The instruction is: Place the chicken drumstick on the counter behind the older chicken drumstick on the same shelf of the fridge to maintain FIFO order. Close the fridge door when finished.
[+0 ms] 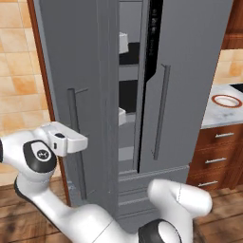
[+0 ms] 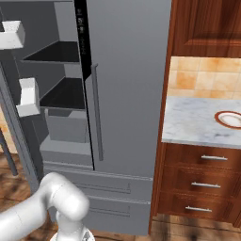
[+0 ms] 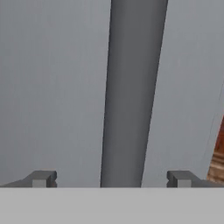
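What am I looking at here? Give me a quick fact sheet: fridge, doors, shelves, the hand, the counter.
fridge: tall, grey, two doors
left door: swung open
right door: shut
shelves: black, look bare
hand: open, a fingertip either side of the left door's handle, not clamped
counter: marble, right of fridge
plate: on the counter, contents unclear

Scene was a home kitchen. Tall grey two-door fridge [image 2: 127, 94] stood beside a white-grey marble counter [image 2: 193, 122] over reddish-brown wooden drawers [image 2: 202, 183]. Orange-tan wall tiles [image 2: 207, 77] behind.
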